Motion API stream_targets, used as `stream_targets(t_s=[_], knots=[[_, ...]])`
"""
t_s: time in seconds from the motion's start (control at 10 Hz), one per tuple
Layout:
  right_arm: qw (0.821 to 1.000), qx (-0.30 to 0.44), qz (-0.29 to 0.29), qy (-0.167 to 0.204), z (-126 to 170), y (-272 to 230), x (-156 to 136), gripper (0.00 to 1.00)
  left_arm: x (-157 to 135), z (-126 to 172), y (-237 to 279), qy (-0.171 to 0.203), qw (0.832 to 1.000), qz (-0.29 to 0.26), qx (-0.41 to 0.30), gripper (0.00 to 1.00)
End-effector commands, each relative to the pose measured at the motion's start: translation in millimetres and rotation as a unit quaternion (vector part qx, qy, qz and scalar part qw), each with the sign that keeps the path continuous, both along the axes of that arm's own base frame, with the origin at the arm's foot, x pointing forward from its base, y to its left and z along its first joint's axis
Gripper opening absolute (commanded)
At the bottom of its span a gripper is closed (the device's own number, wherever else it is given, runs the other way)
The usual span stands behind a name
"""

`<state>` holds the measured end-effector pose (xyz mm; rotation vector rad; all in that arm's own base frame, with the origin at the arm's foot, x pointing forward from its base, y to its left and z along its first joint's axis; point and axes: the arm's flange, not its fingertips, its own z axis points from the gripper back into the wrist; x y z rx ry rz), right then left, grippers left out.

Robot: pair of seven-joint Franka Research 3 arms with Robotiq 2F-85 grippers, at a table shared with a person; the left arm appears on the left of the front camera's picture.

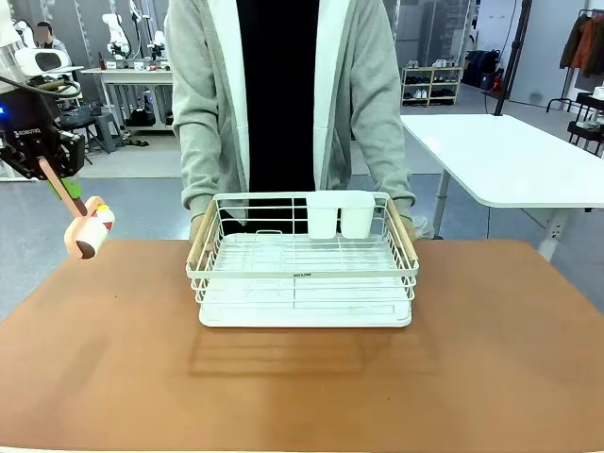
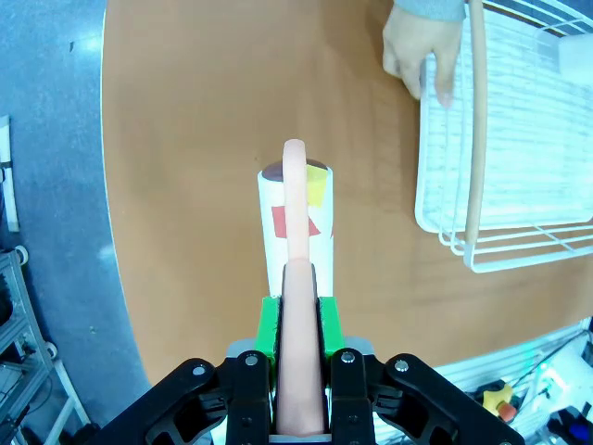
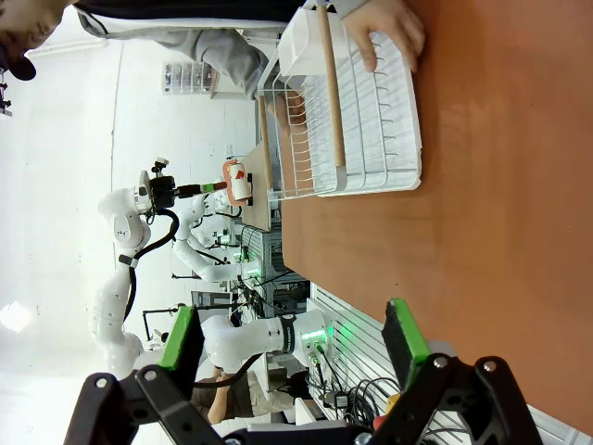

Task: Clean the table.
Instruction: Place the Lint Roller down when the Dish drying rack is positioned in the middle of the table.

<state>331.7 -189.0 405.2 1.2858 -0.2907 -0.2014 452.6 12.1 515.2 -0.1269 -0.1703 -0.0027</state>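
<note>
My left gripper [image 1: 44, 162] is shut on the pink handle of a lint roller [image 1: 89, 233], held in the air over the far left part of the reddish-brown table [image 1: 302, 387]. In the left wrist view the left gripper [image 2: 298, 320] clamps the handle between its green pads, and the roller's white head [image 2: 295, 218], with red and yellow marks, hangs above the table [image 2: 204, 139]. My right gripper [image 3: 293, 338] stands open over the table [image 3: 482, 204], nothing between its fingers.
A white wire dish rack [image 1: 302, 275] with two white cups stands mid-table, a person's hands [image 2: 422, 51] holding its far corners. The rack [image 3: 361, 120] lies ahead of my right gripper. A white-topped table [image 1: 510, 156] stands at the back right.
</note>
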Motion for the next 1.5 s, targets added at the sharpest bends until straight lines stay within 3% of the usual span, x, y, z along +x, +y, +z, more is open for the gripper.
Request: stream_targets(t_s=[0.0,1.0,1.1,1.2,1.3,1.4], knots=[[1.0,0.004,0.001,-0.013,2,1,-1,1.0,-3,3,2,-0.003,1.0,-0.005,0.003,0.21],[1.0,0.004,0.001,-0.013,2,1,-1,1.0,0,0,0,0.0,1.0,0.0,0.0,0.21],[1.0,0.004,0.001,-0.013,2,1,-1,1.0,30,0,5,-0.018,0.992,0.125,-0.022,0.21],[1.0,0.004,0.001,-0.013,2,1,-1,1.0,53,0,8,-0.026,0.959,0.273,-0.074,0.21],[1.0,0.004,0.001,-0.013,2,1,-1,1.0,69,1,14,-0.052,0.915,0.378,-0.129,0.21],[1.0,0.004,0.001,-0.013,2,1,-1,1.0,77,-7,21,-0.076,0.886,0.437,-0.132,0.21]])
